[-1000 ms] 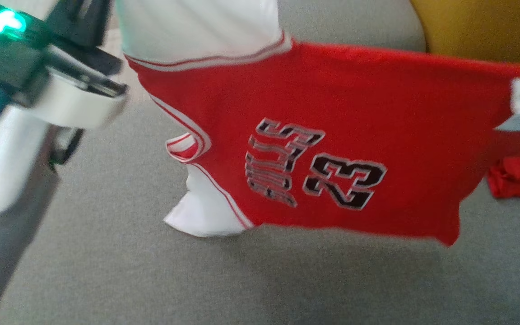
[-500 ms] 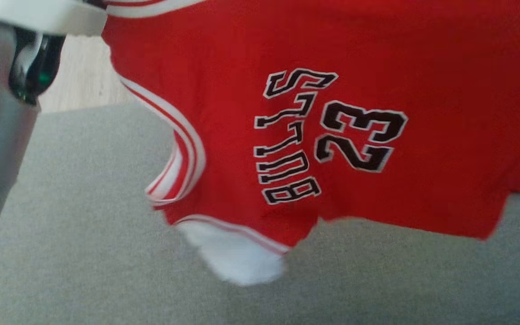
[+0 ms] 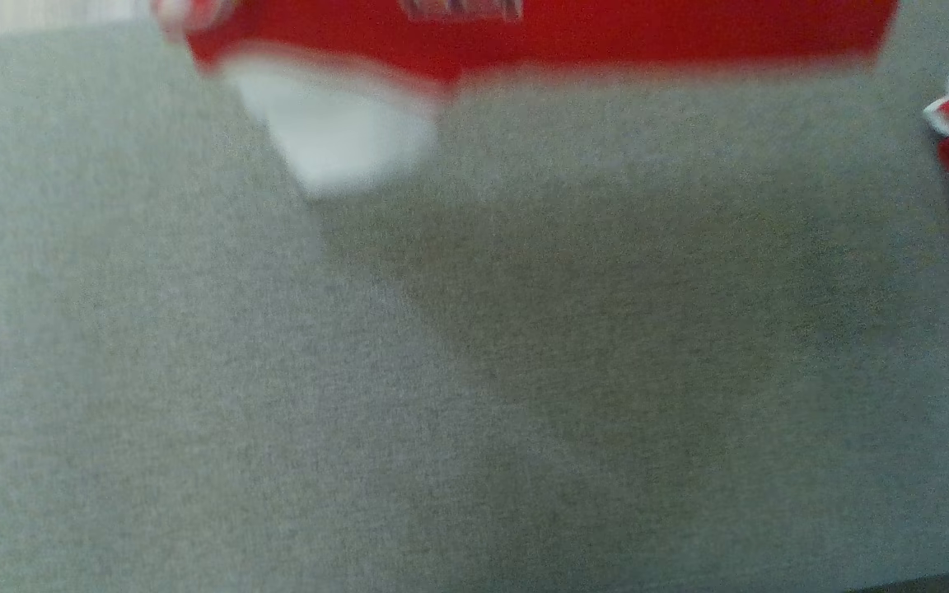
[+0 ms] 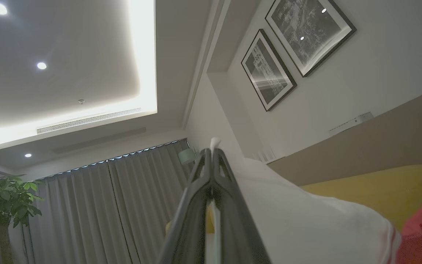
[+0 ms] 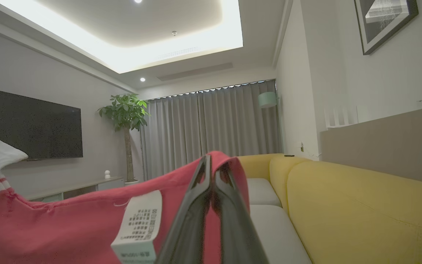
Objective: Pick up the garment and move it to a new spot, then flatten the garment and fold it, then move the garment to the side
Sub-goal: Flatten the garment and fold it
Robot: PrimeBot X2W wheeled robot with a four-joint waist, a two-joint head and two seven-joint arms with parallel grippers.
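red-and-white jersey (image 3: 606,33) hangs at twelve o'clock, long axis nine to three, over the sofa cushion (image 3: 441,371); left gripper (image 4: 213,151) clamps its white end, right gripper (image 5: 214,165) its red hem.

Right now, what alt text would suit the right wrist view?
The right gripper pinches shut on the edge of a red fabric jersey with a white care label; behind, a yellow sofa and grey curtains.

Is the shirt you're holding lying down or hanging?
Hanging. The red and white fabric jersey dangles over the grey cushion, pinched by left gripper and right gripper.
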